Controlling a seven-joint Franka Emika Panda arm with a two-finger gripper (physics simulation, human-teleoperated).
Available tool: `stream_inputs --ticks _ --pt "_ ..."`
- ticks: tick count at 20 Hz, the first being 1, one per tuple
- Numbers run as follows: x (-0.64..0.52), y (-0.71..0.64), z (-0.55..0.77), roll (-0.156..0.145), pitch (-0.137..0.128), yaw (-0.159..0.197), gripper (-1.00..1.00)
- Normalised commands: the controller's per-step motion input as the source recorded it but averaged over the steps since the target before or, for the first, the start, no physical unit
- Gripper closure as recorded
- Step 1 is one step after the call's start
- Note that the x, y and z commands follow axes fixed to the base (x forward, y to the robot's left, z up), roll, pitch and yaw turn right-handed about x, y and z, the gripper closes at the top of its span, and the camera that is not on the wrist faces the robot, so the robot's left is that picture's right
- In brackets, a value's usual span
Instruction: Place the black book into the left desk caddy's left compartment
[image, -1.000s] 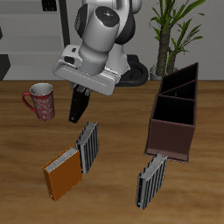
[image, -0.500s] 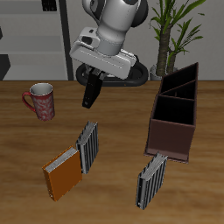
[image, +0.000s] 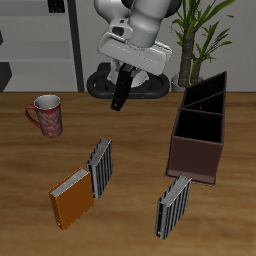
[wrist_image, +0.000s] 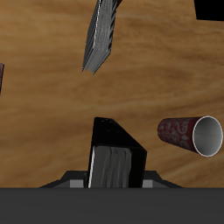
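My gripper (image: 124, 72) is shut on the black book (image: 120, 90), which hangs below it, well above the table. In the wrist view the black book (wrist_image: 114, 154) shows with its pale page edge between my fingers. The left desk caddy (image: 200, 128) is a long dark reddish-brown box with inner dividers, standing on the table away from the book, nearer the plant. Its compartments look empty.
A red patterned mug (image: 46, 114) stands on the table, and shows in the wrist view (wrist_image: 189, 133) too. An orange book (image: 72, 198) and a grey-striped book (image: 99, 165) lie near the front. Another grey-striped book (image: 173, 205) leans at the caddy's front end. A plant (image: 200, 35) stands behind.
My gripper has risen and moved toward the caddy's side with the black book held in it. Nothing on the table has moved.
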Motion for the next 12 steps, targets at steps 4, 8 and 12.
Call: stream_inputs --ticks 4,8,12 --pt "-0.39 0.42 0.11 0.013 -0.024 0.001 1.0" --pt "-0.43 0.47 0.0 0.058 -0.021 0.031 1.0" --pt "-0.28 0.22 0.02 -0.013 -0.017 0.005 1.0"
